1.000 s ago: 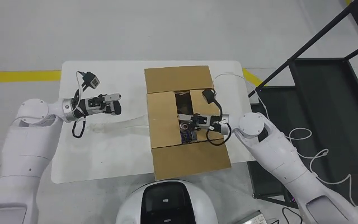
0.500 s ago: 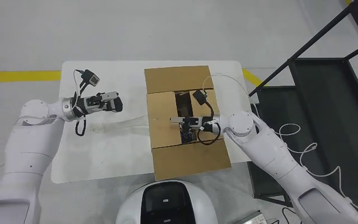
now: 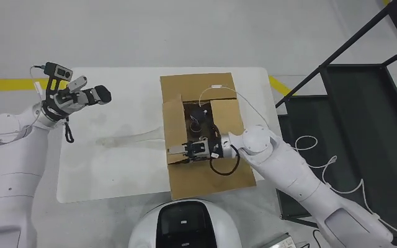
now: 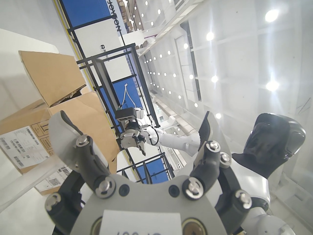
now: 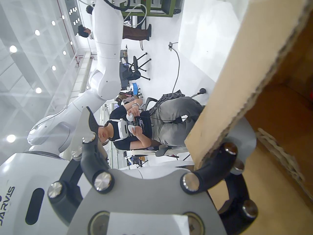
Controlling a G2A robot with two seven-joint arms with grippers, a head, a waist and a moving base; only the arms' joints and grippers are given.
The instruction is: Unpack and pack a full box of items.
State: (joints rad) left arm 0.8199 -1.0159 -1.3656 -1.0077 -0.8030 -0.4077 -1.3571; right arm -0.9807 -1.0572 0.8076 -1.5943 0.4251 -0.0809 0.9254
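Cardboard box (image 3: 197,87) sits mid-table (image 3: 111,173), and the right gripper (image 3: 181,150) has its fingers spread, straddling the edge of a side flap (image 3: 174,121), nothing pinched. Best to push that flap outward smoothly so the box doesn't skid. Left gripper (image 4: 134,123) hangs spread and empty, well clear — free to brace.

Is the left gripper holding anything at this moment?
No: in the left wrist view the left gripper has its fingers spread wide with nothing between them.
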